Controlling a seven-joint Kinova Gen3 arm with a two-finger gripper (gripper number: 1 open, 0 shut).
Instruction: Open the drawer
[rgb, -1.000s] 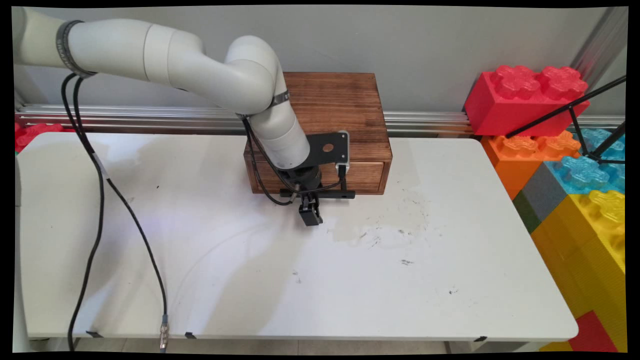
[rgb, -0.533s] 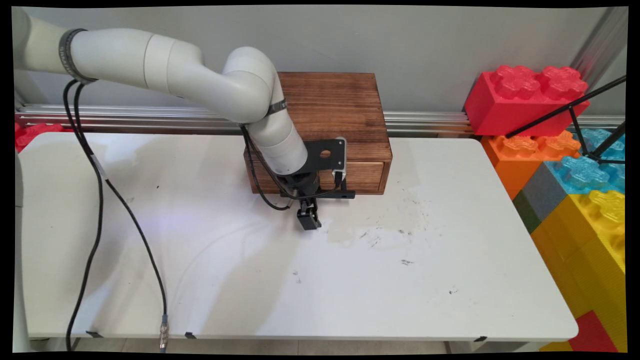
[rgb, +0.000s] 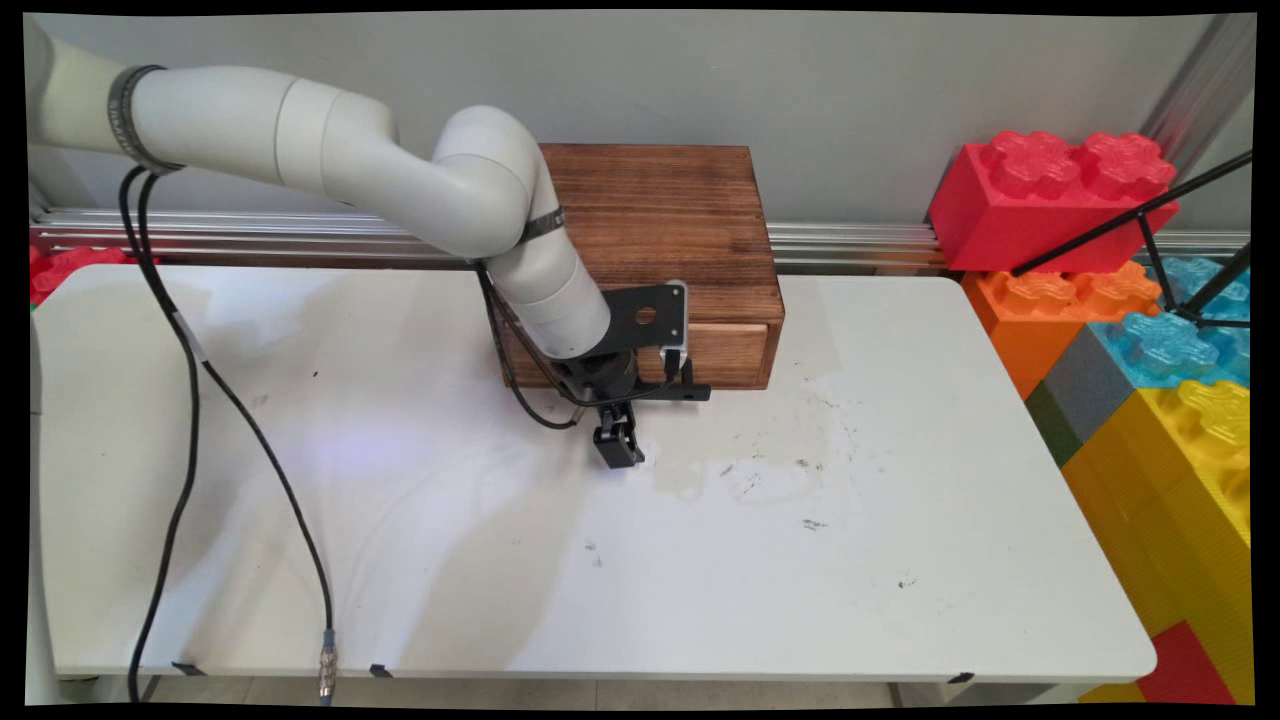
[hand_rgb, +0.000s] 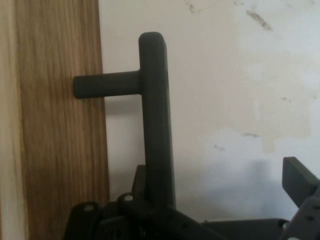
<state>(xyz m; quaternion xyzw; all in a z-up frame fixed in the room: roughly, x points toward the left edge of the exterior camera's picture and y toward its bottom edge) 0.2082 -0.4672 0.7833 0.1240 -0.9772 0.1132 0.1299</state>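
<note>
A dark wooden box (rgb: 660, 215) stands at the back of the white table (rgb: 900, 560), with a lighter drawer front (rgb: 728, 355) facing the near side. A black bar handle (rgb: 690, 391) sticks out from the drawer. My gripper (rgb: 619, 453) points down at the table just in front of the handle's left part. In the hand view the handle (hand_rgb: 156, 115) runs upright beside the drawer front (hand_rgb: 60, 150), close against my left finger. The right finger (hand_rgb: 299, 179) stands far off to the right, so my gripper (hand_rgb: 220, 172) is open and holds nothing.
Big toy bricks, red (rgb: 1050, 195), orange (rgb: 1040, 310), blue (rgb: 1175, 340) and yellow (rgb: 1190, 470), are stacked past the table's right edge. A black cable (rgb: 190, 400) hangs from the arm over the left side. Scuff marks (rgb: 760, 470) lie right of the gripper.
The arm has shifted a little to the left and the gripper has come slightly lower toward the table's near side. The box and drawer look unmoved.
</note>
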